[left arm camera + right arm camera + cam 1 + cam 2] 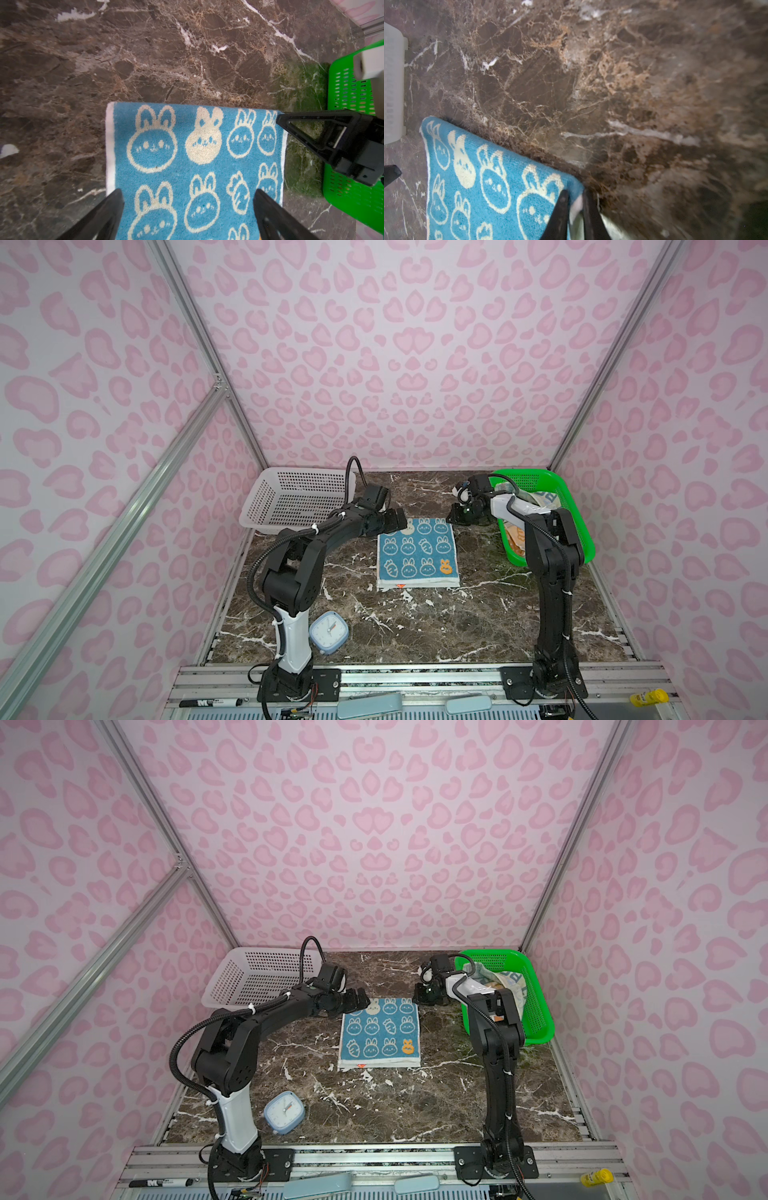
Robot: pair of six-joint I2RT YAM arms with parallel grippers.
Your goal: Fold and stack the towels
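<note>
Since folding likely needs both far corners, the right gripper (575, 194) clamps a corner of the blue bunny-print terry towel (417, 551) mid-bench; the left gripper (188, 194) hovers, jaws apart.

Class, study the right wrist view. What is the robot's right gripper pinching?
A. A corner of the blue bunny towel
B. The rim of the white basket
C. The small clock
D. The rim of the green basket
A: in the right wrist view the right gripper has its jaws close together on a corner of the blue towel, whose white edge shows between them.
</note>
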